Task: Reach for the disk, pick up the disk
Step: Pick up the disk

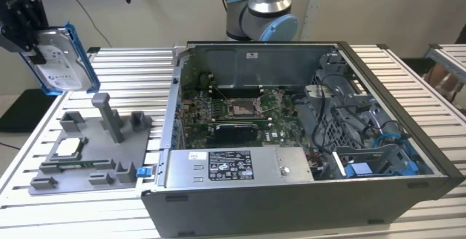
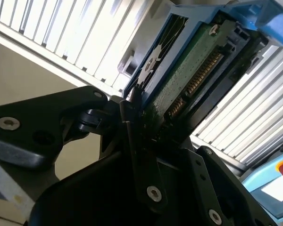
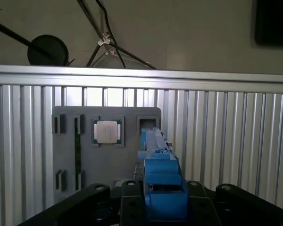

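Gleaming silver-grey disk [image 1: 62, 61], blue-framed, white-labelled.

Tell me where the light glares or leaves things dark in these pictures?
Second wrist view: the slatted table glares almost white, while the hand gripping the disk is in deep shadow. Exterior view: even light, though the computer case is dim inside. First wrist view: the table's slats shine, the wall behind is dull.
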Available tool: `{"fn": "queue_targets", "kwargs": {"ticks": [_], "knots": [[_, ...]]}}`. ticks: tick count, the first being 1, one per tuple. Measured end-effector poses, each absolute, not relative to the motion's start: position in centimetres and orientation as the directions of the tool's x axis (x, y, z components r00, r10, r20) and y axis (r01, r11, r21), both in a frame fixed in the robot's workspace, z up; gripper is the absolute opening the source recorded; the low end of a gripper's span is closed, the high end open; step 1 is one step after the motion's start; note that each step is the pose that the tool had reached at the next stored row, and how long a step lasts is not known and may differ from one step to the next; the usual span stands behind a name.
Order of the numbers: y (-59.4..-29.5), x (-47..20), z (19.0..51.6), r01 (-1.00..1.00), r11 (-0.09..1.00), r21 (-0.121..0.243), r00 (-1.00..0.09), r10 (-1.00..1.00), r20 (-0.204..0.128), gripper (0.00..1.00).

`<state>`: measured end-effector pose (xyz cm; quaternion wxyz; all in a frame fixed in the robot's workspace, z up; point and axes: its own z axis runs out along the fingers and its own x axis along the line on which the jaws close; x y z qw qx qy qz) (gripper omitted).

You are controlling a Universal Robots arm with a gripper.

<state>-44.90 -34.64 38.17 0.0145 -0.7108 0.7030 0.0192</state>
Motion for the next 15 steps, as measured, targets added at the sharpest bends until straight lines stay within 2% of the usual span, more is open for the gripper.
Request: {"fn": "queue_targets", "kwargs": {"ticks": [15], "knots": [[-34.6,-44.9,40.1,-1.000,-0.011,0.006,0.011,-0.999,-0.046,0.00]]}}
